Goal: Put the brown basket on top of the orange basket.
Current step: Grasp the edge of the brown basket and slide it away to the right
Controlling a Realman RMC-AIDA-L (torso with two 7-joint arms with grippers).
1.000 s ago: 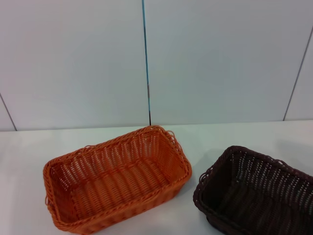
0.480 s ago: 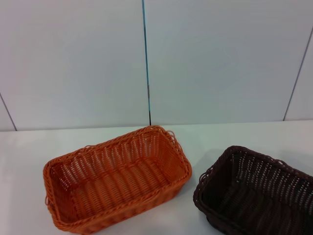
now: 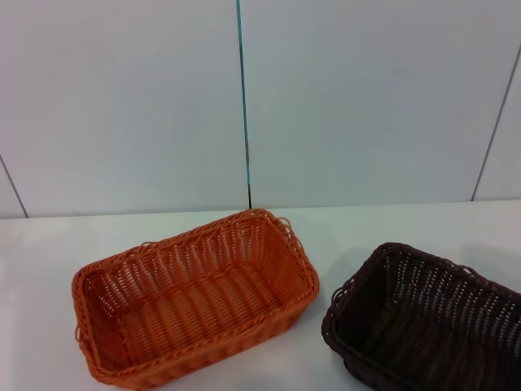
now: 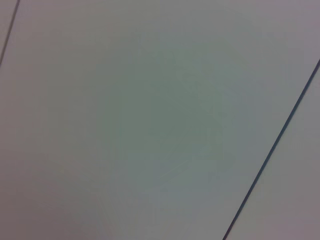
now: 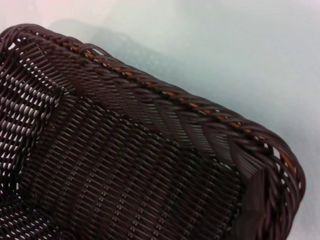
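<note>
From the head camera, the orange basket (image 3: pixel 194 300) sits on the white bench (image 3: pixel 49 244) at about seven o'clock in the picture, empty and resting flat, while the brown basket (image 3: pixel 423 322) sits at about four o'clock, apart from it with a strip of bare bench between their near corners; part of the brown one runs out of the picture. Neither arm shows here, so nothing has been lifted and the stacking has not begun; I judge the step in hand to be the reach toward the brown basket. The left wrist camera shows only pale panels crossed by a dark seam (image 4: pixel 272 150), so the left arm appears parked facing away from the work, and I cannot tell how its pincer stands. The right wrist camera looks closely down on the brown basket (image 5: pixel 130 165), its braided rim (image 5: pixel 165 92) and one corner filling the picture, so the right arm seems poised just above it; the right pincer itself is out of sight, its state unknown. The next move likely calls for gripping that rim wall, lifting clear, carrying toward nine o'clock, and matching the baskets' angles before lowering.
</note>
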